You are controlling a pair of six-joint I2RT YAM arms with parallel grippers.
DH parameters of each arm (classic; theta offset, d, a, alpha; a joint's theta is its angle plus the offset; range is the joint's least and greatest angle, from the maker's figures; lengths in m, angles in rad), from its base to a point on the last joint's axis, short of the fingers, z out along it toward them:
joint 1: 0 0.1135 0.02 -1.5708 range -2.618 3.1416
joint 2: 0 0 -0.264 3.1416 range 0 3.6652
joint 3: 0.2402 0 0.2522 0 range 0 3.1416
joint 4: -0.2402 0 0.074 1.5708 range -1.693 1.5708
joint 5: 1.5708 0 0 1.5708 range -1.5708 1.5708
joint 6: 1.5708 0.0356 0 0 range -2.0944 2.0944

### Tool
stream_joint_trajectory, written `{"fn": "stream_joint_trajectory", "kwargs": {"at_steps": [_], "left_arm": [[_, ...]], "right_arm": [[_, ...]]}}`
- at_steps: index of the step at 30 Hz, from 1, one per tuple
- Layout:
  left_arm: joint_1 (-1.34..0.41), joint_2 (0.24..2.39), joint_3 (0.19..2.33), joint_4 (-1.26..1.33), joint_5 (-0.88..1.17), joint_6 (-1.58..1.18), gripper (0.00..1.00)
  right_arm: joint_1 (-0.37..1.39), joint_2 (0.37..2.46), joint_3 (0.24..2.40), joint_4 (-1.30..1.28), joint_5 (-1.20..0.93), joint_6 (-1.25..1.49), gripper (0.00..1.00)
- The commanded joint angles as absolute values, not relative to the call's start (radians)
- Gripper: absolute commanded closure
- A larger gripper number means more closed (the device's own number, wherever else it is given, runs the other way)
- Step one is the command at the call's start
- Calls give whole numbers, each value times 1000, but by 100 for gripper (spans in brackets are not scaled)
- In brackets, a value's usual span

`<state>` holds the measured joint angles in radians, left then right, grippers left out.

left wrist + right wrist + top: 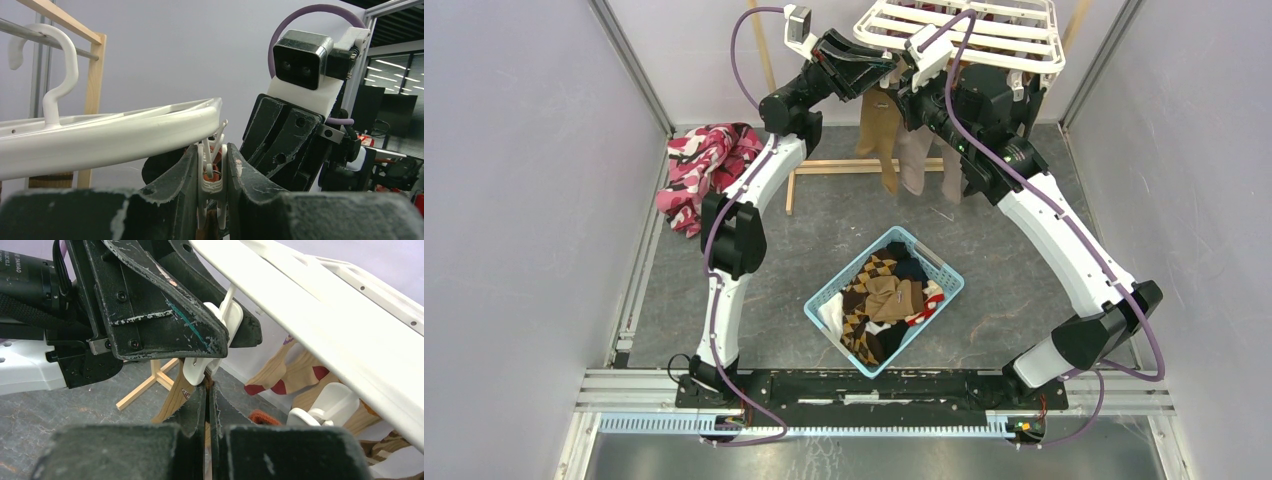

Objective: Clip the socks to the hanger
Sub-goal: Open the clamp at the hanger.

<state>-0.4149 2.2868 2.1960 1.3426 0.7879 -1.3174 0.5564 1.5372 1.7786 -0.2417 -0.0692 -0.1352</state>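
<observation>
While squeezing the clip point(210, 182) open between left fingers point(175, 192), pinching right fingers point(192, 412) shut on the sock point(880, 135) cuff just beneath, ready for feeding in.

Left arm point(724, 235), right arm point(1064, 250): white shells are alternating with black joints. Purple cables point(314, 7) are looping from wrists. Black fingers point(150, 295) are showing white scuffs, recessed screws point(121, 296), one teal streak point(186, 320).

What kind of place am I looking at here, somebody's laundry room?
Probably a lab test booth staged for laundry: plain grey walls box in a table, a left arm and right arm are bolted at its near edge, and a basket of socks sits near a white hanger.
</observation>
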Motion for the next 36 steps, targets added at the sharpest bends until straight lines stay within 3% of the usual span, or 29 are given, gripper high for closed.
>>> {"fn": "stream_joint_trajectory", "kwargs": {"at_steps": [1,23,36], "left_arm": [[-420,2262,2200,1388,789,-1360,95],[-420,2273,2206,1385,801,-1352,96],[-420,2270,2203,1368,796,-1344,90]], "right_arm": [[561,1512,1808,-185,-35,-98,100],[531,1476,1807,-170,-104,-42,100],[528,1482,1798,-163,-171,-25,100]]}}
